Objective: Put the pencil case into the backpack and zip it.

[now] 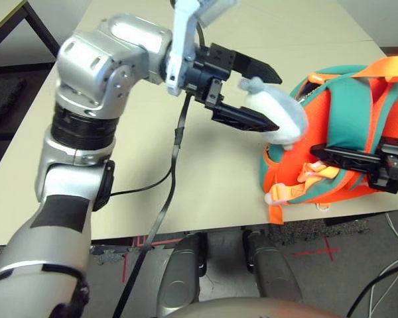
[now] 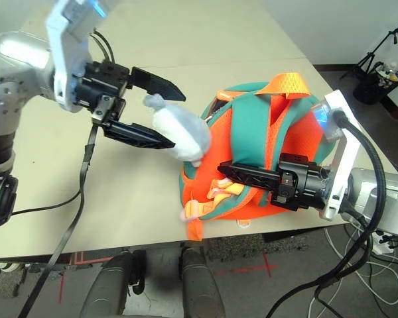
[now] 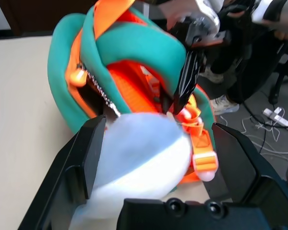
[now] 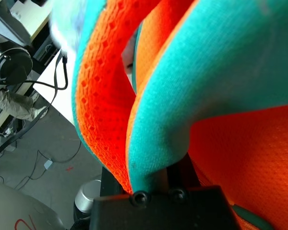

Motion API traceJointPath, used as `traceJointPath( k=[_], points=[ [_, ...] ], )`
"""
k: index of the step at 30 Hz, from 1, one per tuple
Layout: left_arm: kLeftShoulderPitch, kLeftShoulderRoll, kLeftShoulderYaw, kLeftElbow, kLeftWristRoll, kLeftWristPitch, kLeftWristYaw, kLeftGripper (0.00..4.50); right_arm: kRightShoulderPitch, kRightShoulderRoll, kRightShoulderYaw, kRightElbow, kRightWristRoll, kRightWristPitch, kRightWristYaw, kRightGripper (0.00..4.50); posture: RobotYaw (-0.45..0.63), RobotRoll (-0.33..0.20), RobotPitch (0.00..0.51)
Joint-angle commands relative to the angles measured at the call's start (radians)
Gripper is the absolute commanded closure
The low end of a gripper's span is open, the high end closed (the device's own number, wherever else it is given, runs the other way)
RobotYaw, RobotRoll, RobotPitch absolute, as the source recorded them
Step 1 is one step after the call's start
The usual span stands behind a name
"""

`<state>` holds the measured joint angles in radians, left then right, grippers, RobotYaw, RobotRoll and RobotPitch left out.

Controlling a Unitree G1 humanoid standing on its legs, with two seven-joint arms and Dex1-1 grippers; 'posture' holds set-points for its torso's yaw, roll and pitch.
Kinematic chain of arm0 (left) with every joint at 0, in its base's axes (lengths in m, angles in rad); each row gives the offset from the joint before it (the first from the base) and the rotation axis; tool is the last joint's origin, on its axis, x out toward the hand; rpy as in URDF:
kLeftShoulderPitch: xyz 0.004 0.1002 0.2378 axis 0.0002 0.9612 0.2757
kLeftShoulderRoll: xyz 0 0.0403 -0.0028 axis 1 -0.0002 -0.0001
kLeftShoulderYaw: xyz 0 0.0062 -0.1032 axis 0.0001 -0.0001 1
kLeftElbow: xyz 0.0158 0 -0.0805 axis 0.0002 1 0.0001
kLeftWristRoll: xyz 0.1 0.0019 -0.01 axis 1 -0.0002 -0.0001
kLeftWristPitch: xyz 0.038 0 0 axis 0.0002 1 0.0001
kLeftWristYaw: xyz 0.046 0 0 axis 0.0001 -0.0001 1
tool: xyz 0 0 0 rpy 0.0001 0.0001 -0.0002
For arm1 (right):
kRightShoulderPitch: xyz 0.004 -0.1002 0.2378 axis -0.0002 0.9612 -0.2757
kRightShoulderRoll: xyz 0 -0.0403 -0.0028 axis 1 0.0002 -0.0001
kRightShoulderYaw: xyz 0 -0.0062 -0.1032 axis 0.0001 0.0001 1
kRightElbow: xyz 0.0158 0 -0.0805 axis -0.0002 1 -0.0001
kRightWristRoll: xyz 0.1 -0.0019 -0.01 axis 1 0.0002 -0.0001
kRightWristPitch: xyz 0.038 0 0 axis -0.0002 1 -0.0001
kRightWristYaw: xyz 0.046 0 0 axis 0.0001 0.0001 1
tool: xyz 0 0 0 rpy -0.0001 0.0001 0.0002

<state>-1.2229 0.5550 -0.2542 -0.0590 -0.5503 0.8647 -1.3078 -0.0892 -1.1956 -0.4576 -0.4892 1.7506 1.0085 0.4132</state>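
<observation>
Backpack point(image 2: 265, 152) lies on the right near part of the table point(image 2: 205, 40), straps up. Left gripper point(image 1: 259, 96) has its fingers spread around the grey plush charm point(image 2: 180, 136) at the backpack's left side. Right gripper point(image 2: 229, 173) has a teal strap between its fingers; whether its fingers are closed I cannot tell.

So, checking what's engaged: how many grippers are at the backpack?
2. The left gripper is open around the plush charm on the backpack's left side. The right gripper lies across its front, by a teal strap.
</observation>
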Motion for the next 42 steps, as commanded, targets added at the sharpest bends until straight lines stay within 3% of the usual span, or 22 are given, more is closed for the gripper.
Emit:
traceJointPath(
  k=[1,14,32,35,42],
  points=[
    [0.020,-0.002,-0.033,0.020,0.037,-0.022,0.009,0.00,0.015,0.001,-0.025,-0.028,0.014,0.005,-0.005,4.21,0.04,0.000,0.196],
    [0.040,-0.009,-0.107,0.183,0.239,-0.298,-0.029,0.00,0.024,0.003,-0.024,-0.040,0.028,-0.001,-0.017,4.21,0.04,0.000,0.203],
    [0.068,-0.075,-0.142,0.238,0.363,-0.439,-0.051,0.00,0.027,0.010,-0.027,-0.053,0.043,-0.010,-0.040,4.21,0.02,0.000,0.206],
    [0.070,-0.079,-0.139,0.236,0.372,-0.439,-0.054,0.54,0.028,0.011,-0.029,-0.054,0.044,-0.010,-0.043,4.21,0.02,0.000,0.205],
    [0.074,-0.083,-0.131,0.226,0.384,-0.447,-0.046,2.68,0.031,0.007,-0.038,-0.051,0.046,-0.008,-0.041,4.21,0.03,0.000,0.208]
  ],
)
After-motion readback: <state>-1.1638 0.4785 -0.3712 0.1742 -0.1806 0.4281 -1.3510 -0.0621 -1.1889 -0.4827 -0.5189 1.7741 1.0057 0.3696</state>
